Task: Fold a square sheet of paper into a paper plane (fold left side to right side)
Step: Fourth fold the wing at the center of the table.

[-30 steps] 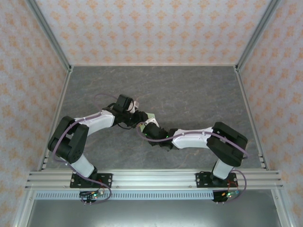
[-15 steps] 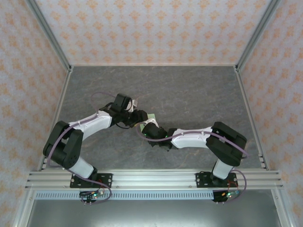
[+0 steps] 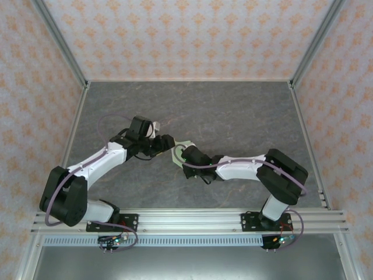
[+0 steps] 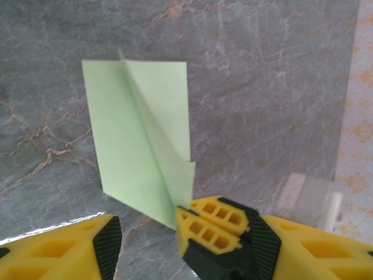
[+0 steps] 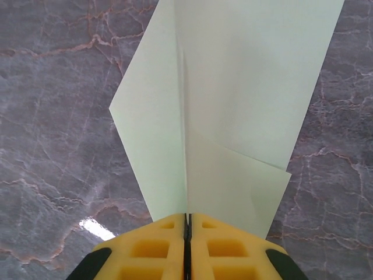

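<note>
The pale-green sheet of paper [image 4: 137, 134] is folded into a pointed shape with a raised centre crease and rests on the grey table [image 3: 233, 111]. My right gripper [image 5: 187, 220] is shut on its narrow end, pinching the crease, with the wings [image 5: 233, 99] spreading out ahead. My left gripper [image 4: 186, 239] stands open just behind that end, its black pads [image 4: 109, 242] wide apart and off the paper. The right gripper's yellow fingers [image 4: 215, 224] sit between them. From above, the paper [image 3: 186, 143] shows between the left gripper [image 3: 168, 142] and the right gripper [image 3: 182, 153].
Patterned walls and aluminium posts [image 3: 61, 49] enclose the marbled table. The rail [image 3: 186, 220] with both arm bases runs along the near edge. Open tabletop lies behind and to the right of the paper.
My right gripper has shut on the paper's narrow end. My left gripper has opened wider and let go, and the left arm's elbow has swung out to the left.
</note>
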